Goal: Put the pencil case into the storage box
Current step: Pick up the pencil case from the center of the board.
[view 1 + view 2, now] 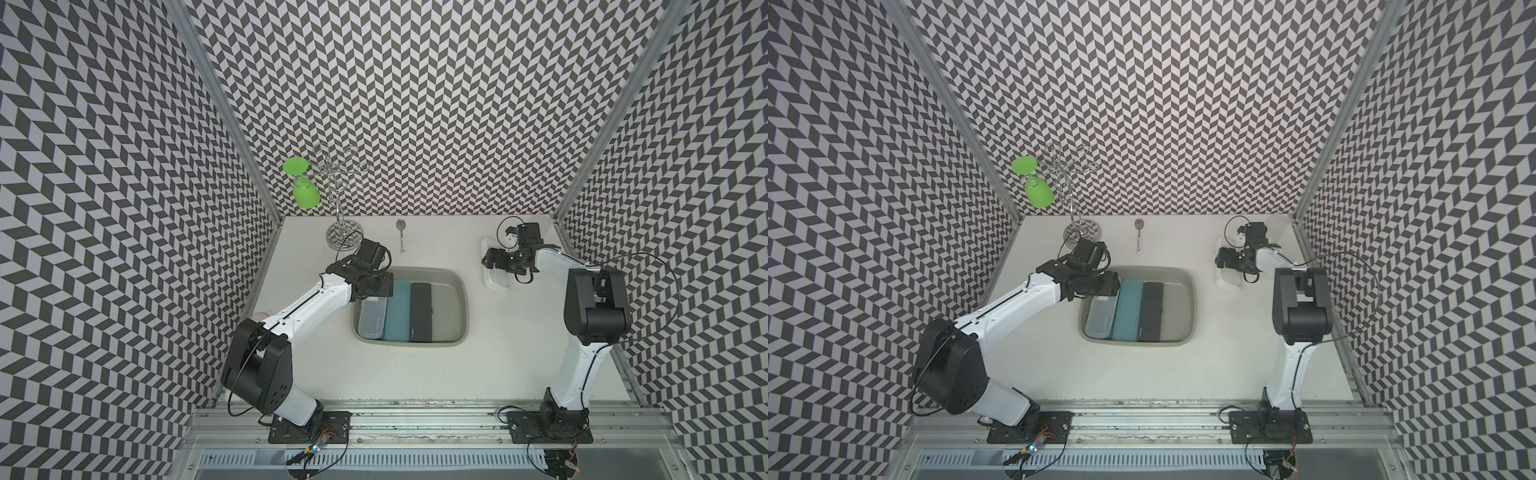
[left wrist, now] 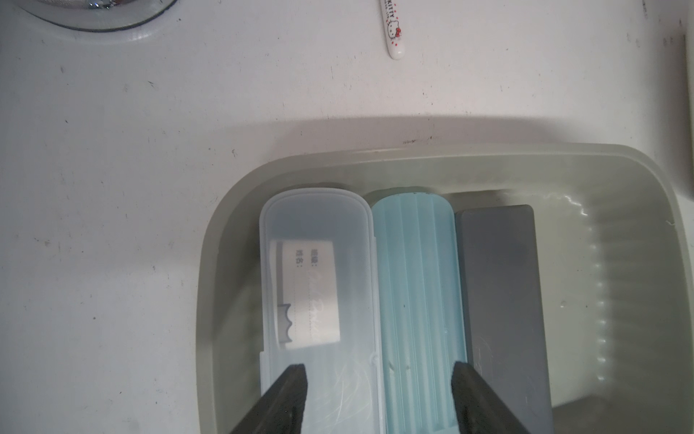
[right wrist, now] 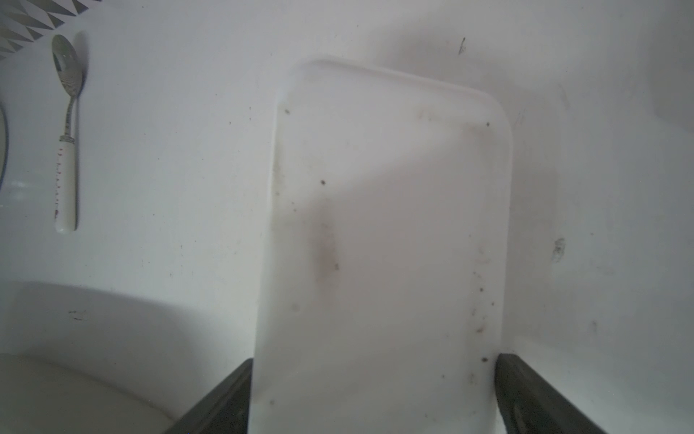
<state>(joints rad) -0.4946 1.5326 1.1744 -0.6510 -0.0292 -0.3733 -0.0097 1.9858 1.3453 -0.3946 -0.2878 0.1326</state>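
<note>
The storage box [image 1: 466,307] [image 1: 1195,303] is a grey-olive tub at the table's middle. Three pencil cases lie abreast in it: a clear one [image 2: 319,233], a teal one [image 2: 413,263] and a dark grey one [image 2: 499,270]. My left gripper [image 2: 379,375] [image 1: 380,286] hangs open over the box's far left corner, above the clear and teal cases, holding nothing. A white pencil case [image 3: 383,210] [image 1: 496,282] lies on the table to the right of the box. My right gripper [image 3: 373,370] [image 1: 492,262] straddles it, one finger against each long side.
A spoon [image 1: 402,237] [image 3: 67,150] with a white handle lies behind the box. A wire glass rack [image 1: 344,235] holding an upturned green goblet [image 1: 305,195] stands at the back left. Patterned walls close in three sides, and a metal rail [image 1: 415,415] runs along the front.
</note>
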